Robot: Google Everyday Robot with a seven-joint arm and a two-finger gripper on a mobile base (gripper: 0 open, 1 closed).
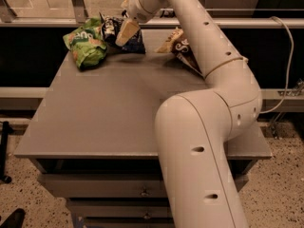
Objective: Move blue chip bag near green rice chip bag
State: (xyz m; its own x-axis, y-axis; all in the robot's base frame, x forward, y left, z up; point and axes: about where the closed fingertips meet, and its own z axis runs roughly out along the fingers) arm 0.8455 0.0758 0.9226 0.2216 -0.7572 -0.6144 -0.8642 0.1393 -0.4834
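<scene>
Gripper is at the far edge of the table, about 11 o'clock on the tabletop, sitting right on top of the blue chip bag and touching it. Whether it is clamped on the bag or has let go cannot be told from this view, since the bag covers the contact.

Blue chip bag looks set down on the table. Its long axis runs roughly 10 to 4 o'clock, with the gripper over its middle.

Key relation: the green rice chip bag lies at 9 o'clock from the gripper, just beside the blue bag. Their near ends look to be touching or all but touching; which one is unclear. The brown and yellow bag is at 3 o'clock, apart from both and partly behind the arm.

Judgement: placement looks essentially met. What remains, provided the bag is free, is a lift straight up and away toward 3 o'clock. Any drift toward 9 o'clock would risk shoving the green bag off the far-left corner
</scene>
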